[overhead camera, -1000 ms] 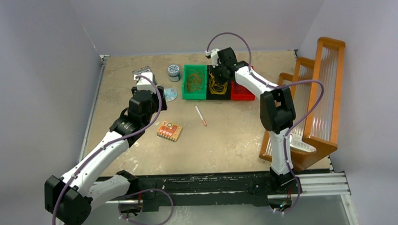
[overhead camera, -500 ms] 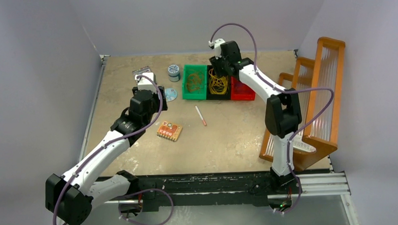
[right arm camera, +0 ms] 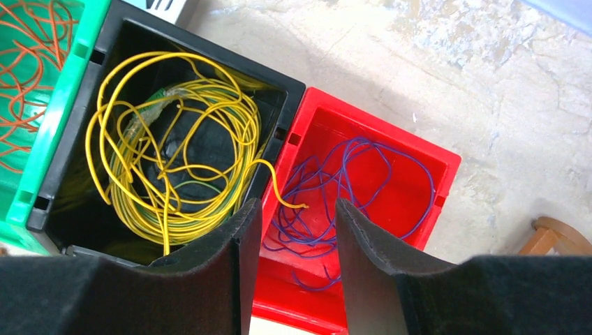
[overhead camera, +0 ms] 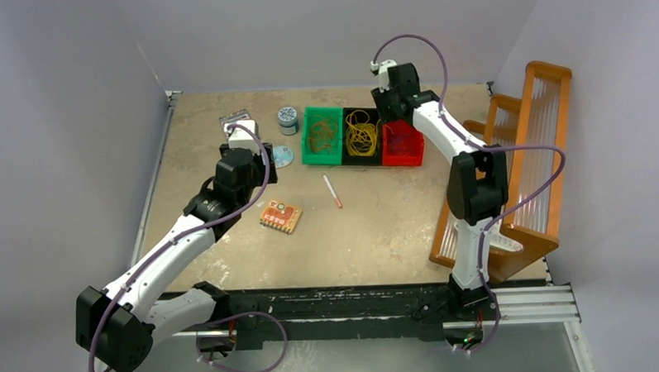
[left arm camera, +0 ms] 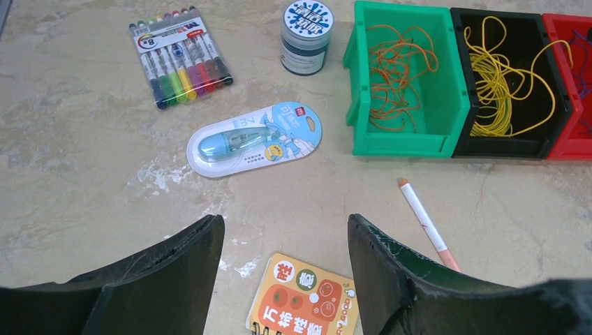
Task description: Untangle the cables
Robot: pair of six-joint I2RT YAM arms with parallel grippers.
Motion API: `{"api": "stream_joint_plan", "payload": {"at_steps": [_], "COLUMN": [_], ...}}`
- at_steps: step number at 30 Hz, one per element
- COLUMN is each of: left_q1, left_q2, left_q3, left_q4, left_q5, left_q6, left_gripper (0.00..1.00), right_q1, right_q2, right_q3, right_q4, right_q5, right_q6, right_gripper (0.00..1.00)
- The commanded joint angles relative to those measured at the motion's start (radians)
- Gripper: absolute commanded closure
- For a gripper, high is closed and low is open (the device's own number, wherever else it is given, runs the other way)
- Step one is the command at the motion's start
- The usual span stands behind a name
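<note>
Looks close to done. Finds the cables (overhead camera: 362, 138) not in one knot but parted by colour into three bins, side by side at the far side of the desk (overhead camera: 369, 234): orange-red loops (left arm camera: 394, 77) in the green bin (left arm camera: 401, 145), yellow loops (right arm camera: 174, 146) in the black bin (right arm camera: 59, 164), purple loops (right arm camera: 349, 181) in the red bin (right arm camera: 447, 167). Shows no cable lying outside the bins in any view.

Leaves little, by judgement. Within each bin, sits as a loose coil rather than a neat one, strands of one colour crossing each other but not caught up with another colour. One exception: a yellow tail climbs over the wall shared by the black and red bins and ends above the purple loops. Probably calls for lifting that tail back into the black bin. Also shows a pale greenish strand among the yellow; cannot tell what it is.

As for the right end effector (right arm camera: 297, 209): hovers above that shared wall, jaws parted to a middling gap, nothing clamped between them, the yellow tail lying below the gap and not gripped.

As for the left end effector (left arm camera: 285, 223): hangs over the desk well apart from the bins, jaws spread wide, carrying nothing, with a pen (left arm camera: 427, 223) to one side and a correction tape (left arm camera: 255, 139) and a marker pack (left arm camera: 181, 56) beyond. Appears to take no part in what remains.
</note>
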Motion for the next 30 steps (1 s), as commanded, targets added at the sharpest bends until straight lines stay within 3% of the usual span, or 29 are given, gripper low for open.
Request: {"api": "stream_joint_plan", "payload": {"at_steps": [1,10,26,30], "left_q1": [0.005,0.006,0.009,0.008], "left_q2": [-0.002,-0.002,-0.004,-0.002], "left_q3": [0.043,0.044,0.044,0.044], "left_q4": [0.014,0.01,0.006,0.005], "left_q5": [0.009,0.009,0.007,0.009], "left_q6": [-0.004,-0.004,-0.003,-0.002], "left_gripper": [0.36,0.36,0.36,0.36], "right_q1": [-0.004,-0.015,-0.018,-0.018], "right_q2": [0.012,0.07,0.103,0.097], "right_q3": [0.043,0.08,0.095,0.097], "right_q4": [-0.026,-0.02,-0.026,-0.026], "right_q5": [-0.064,-0.104,-0.102,-0.115], "right_q6": [-0.025,-0.039,-0.036,-0.038], "right_gripper": [0.55,0.63,0.87,1.0]}}
